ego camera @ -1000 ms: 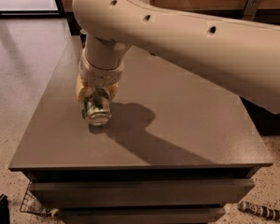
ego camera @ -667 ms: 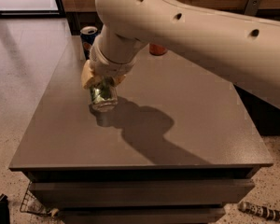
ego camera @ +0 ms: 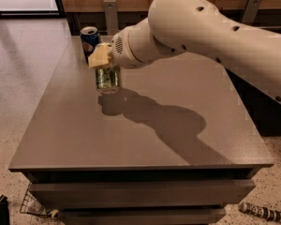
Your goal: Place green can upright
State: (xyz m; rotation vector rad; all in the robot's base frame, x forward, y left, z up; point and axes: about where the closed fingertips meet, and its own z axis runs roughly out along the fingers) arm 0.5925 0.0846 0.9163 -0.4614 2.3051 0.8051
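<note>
The green can (ego camera: 107, 78) is held tilted by the pincer (ego camera: 105, 63), whose pale fingers (ego camera: 98, 57) are closed over the can's upper part. The can is seen above the far left part of the grey worktop (ego camera: 61, 125), with its shadow just beneath it. Whether its base touches the surface cannot be told. A blue can (ego camera: 89, 39) is stood just behind it, near the far edge. The white arm (ego camera: 201, 27) is stretched in from the right.

Office break area: claw (ego camera: 106, 73) over counter (ego camera: 178, 139)
</note>
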